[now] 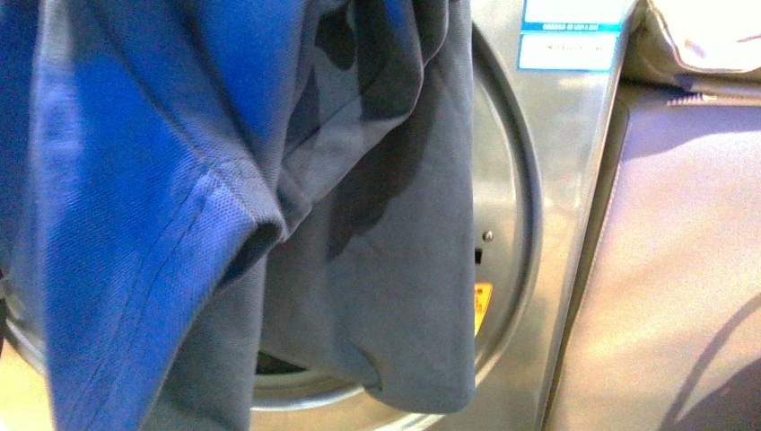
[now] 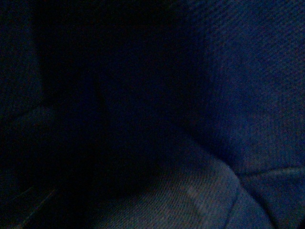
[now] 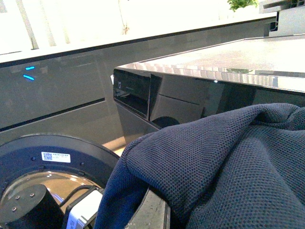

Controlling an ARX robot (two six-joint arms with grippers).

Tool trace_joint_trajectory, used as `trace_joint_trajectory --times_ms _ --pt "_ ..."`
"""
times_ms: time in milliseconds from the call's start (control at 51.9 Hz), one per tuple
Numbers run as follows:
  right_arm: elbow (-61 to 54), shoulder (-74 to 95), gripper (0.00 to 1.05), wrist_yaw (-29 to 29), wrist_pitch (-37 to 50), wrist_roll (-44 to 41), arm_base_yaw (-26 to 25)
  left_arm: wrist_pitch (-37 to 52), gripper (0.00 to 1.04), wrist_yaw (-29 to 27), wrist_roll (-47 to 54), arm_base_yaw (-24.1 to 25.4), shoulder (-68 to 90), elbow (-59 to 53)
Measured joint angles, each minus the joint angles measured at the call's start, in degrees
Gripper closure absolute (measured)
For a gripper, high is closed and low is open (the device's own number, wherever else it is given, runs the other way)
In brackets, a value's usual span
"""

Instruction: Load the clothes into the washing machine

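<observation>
The washer (image 1: 556, 180) stands straight ahead of you, its porthole facing you. The shirt (image 1: 386, 233) hangs lengthwise in front of that opening, hem near the lower rim, not yet inside. Cloth crowds both wrist cameras and hides the left gripper, so you cannot tell its grip; the right gripper holds the cloth.

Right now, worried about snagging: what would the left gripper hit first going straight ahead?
Probably the navy garment: its knit fills the left wrist view. The left gripper itself is unseen; what lies behind the cloth is hidden.
</observation>
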Motion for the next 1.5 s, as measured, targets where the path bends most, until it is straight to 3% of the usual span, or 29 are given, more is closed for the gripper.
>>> trace_joint_trajectory --times_ms 212,501,675,1273,1504 --pt "0.0 0.0 1.01 0.07 0.0 0.0 -0.04 0.59 0.07 -6.86 0.28 -4.59 2.93 3.32" --pt "0.0 0.0 1.01 0.28 0.0 0.0 -0.07 4.55 0.07 -22.86 -1.77 -10.14 8.9 7.15" --pt "0.0 0.0 1.01 0.28 0.0 0.0 -0.11 6.49 0.07 -25.49 -2.21 -13.4 10.88 7.93" --pt "0.0 -0.35 1.01 0.42 0.07 0.0 -0.33 5.68 0.07 -44.3 0.35 -20.46 16.04 14.71" --pt "0.0 -0.35 1.01 0.5 0.07 0.0 -0.33 4.7 0.43 -48.11 1.25 -20.59 16.72 15.32"
